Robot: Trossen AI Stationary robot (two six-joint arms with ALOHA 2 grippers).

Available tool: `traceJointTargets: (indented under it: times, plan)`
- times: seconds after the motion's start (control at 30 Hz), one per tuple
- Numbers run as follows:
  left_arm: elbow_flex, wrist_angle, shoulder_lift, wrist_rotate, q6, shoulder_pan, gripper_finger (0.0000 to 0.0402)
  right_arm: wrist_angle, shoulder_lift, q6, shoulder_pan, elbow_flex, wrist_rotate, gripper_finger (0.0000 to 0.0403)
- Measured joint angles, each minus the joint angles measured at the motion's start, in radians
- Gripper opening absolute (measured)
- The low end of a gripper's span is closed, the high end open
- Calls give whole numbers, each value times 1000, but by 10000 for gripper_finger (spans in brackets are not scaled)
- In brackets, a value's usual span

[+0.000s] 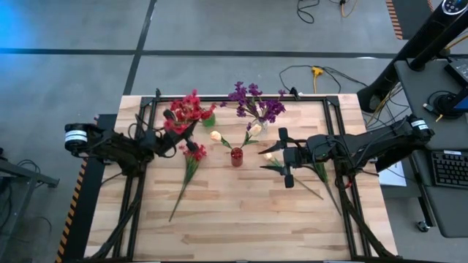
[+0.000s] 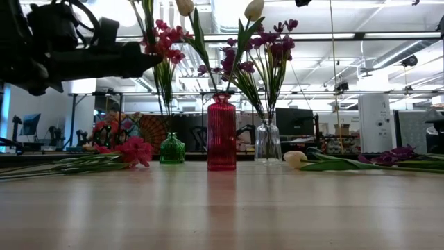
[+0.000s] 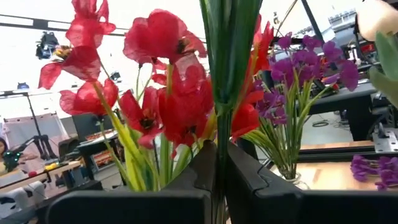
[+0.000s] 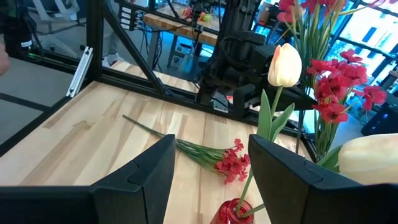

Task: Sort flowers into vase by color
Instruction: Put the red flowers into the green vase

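The left gripper (image 3: 221,180), at centre-left of the high view, is clamping fully shut on a red flower sprig's green stem (image 3: 222,93), just beside the green vase (image 2: 171,149). The right gripper (image 1: 281,157), right of centre, is standing part open with nothing between its fingers, above a cream tulip (image 1: 269,156) lying on the table (image 1: 241,219). Another red sprig (image 1: 191,157) is lying below the left gripper.

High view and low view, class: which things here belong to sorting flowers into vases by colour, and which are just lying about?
Belongs to the job:
- red flowers in green vase
- purple flowers in clear vase
- cream tulips in red vase
- loose red sprig on table
- left gripper, right gripper

Lying about:
- yellow plug and cables on floor
- keyboard
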Motion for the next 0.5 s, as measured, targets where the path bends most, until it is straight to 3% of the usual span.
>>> traceJointTargets:
  times: [0.3, 0.5]
  plan:
    - [0, 0, 0, 16, -8, 55, 0, 3, 0, 0, 0, 0, 1, 196]
    - [0, 1, 5, 81, -46, 108, 0, 3, 0, 0, -2, 0, 8, 196]
